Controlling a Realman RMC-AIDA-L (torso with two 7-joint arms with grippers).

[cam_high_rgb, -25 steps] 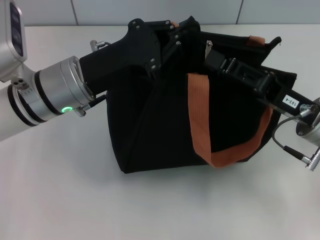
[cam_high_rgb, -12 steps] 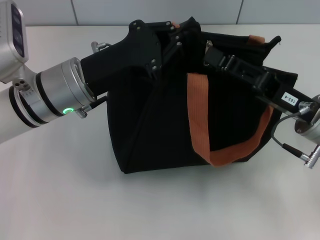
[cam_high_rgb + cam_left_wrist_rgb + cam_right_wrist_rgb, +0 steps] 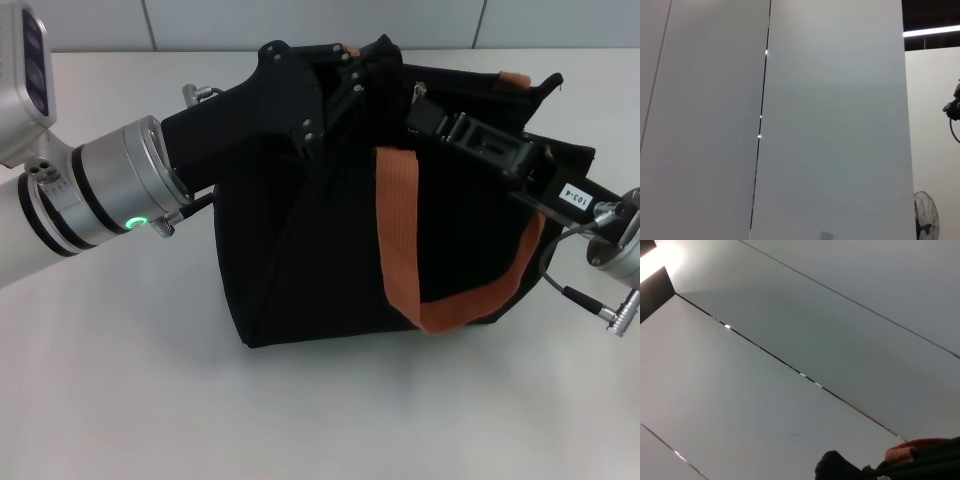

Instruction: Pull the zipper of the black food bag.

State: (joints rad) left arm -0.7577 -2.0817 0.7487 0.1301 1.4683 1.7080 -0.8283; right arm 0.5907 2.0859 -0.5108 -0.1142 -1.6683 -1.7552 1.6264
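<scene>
Both grippers work the top of the black food bag, mid-worktop: left gripper near the middle of the top edge, right gripper at the zipper track. Jaws' state unclear. Pull not yet underway; next, draw along the track.

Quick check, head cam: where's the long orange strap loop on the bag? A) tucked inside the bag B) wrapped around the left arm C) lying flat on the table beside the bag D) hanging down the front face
D: the orange strap hangs in a loop down the front face of the black bag, with the left gripper and right gripper both up at its top edge.
</scene>
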